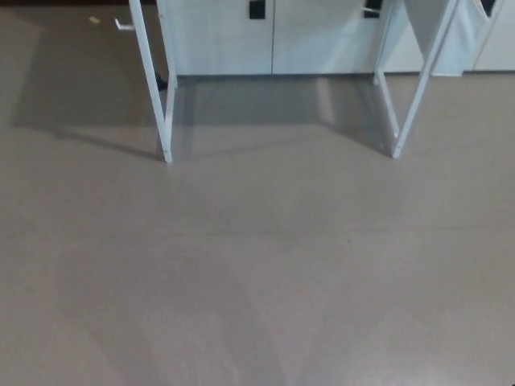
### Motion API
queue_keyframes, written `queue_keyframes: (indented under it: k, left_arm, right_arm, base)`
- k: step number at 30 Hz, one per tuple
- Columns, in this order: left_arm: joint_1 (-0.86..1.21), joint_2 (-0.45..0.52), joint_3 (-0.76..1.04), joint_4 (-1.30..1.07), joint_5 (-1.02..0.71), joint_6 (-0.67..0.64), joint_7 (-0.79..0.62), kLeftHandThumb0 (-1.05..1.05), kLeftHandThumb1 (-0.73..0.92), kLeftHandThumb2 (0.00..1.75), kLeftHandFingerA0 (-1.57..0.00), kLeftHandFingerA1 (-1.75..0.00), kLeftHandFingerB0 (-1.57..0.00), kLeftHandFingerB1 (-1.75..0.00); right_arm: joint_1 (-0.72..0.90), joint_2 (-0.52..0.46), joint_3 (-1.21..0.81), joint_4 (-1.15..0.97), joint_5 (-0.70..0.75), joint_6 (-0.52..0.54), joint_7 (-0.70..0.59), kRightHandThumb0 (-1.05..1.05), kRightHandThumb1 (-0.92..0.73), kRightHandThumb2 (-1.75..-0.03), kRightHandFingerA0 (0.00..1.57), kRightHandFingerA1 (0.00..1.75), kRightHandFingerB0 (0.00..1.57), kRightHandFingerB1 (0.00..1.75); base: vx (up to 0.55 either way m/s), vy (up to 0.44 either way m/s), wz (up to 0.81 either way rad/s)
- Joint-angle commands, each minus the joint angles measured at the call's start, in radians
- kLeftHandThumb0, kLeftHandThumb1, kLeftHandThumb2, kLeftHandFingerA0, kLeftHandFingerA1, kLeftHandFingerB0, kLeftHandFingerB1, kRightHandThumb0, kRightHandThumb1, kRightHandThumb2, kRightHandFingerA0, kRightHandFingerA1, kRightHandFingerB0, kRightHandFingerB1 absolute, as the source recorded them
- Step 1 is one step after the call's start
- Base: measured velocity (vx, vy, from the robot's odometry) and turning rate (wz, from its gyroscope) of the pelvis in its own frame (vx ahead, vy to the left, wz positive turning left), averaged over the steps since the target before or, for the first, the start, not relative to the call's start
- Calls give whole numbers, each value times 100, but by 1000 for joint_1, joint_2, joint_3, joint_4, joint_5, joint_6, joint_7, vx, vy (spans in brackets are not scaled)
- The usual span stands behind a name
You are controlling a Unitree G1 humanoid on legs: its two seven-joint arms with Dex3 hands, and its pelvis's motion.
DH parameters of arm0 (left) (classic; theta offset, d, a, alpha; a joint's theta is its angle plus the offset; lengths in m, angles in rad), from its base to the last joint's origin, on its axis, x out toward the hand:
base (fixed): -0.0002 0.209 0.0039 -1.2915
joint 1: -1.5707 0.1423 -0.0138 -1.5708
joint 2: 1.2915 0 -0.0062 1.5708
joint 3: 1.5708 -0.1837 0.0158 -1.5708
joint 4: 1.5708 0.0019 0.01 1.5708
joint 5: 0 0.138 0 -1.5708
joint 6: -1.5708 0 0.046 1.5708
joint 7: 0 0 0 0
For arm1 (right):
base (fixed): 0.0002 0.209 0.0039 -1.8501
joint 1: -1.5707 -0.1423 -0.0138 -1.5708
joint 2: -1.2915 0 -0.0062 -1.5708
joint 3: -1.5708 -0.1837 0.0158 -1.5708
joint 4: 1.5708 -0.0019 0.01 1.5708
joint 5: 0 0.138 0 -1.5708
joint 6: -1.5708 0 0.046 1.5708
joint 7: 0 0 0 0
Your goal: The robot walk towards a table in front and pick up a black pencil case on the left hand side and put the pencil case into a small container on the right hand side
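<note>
Only the lower part of the table shows: its white left leg (151,80) and white right leg (422,80) stand on the grey-brown floor at the top of the head view. The tabletop lies above the picture's edge. No pencil case and no container appear. Neither of my hands is in the picture.
White cabinets (241,36) with dark handles line the wall behind the table legs. A white hook sticks out from the table's left leg, and a scrap (94,19) lies on the floor at the far left. Open floor (257,273) stretches between me and the table.
</note>
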Motion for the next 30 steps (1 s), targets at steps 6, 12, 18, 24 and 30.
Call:
queue_keyframes:
  k: [6, 12, 18, 24, 30]
  left_arm:
    - [-43, 10, -14, 17, 21, -16, 21, -54, 47, 75, -36, -49, -33, -46]
    - [-22, -16, 25, -1, -51, 8, -19, -41, 57, 58, -36, -39, -31, -35]
    - [-14, 5, -14, 10, 48, 16, 38, -60, 51, 85, -32, -52, -23, -45]
    - [-9, -1, -17, 23, 16, 0, 31, -62, 70, 61, -22, -37, -20, -31]
    - [-12, -6, -6, 6, 0, 23, 14, -61, 74, 62, -21, -36, -17, -31]
  right_arm:
    - [-12, -15, -15, -21, 15, 16, -2, -49, -61, -97, 35, 58, 22, 49]
    - [7, -15, -19, -17, 22, 13, 6, -52, -61, -96, 34, 57, 22, 48]
    - [38, -9, -17, -15, 16, -8, -5, -50, -61, -97, 36, 59, 22, 49]
    - [44, -11, -25, 5, 28, -30, 9, -47, -60, -97, 35, 59, 20, 49]
    - [32, -11, -28, 8, 31, -12, 8, -46, -60, -98, 36, 59, 21, 49]
  base:
    - [399, -140, 39]
    - [285, -26, -4]
    - [364, 151, -17]
    - [429, 194, -17]
    - [338, 39, 13]
